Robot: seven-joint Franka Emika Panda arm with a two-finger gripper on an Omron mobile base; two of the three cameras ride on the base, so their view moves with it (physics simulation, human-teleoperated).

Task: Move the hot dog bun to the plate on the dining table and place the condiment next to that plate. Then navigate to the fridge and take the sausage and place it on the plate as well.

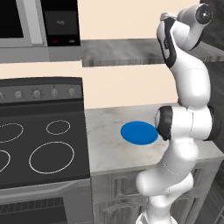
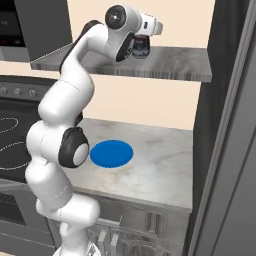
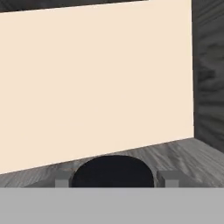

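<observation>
Gripper (image 2: 141, 48) clamped around the condiment (image 2: 142, 49), a small greyish jar (its dark cap (image 3: 112, 171) between the fingertips), on a grey shelf (image 2: 175, 65).

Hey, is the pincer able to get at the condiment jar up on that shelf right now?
Probably yes. The pincer is already at the condiment on the grey shelf; in the hand view its dark cap sits between the two fingertips with nothing in the way. Whether it is gripped is unclear.
</observation>
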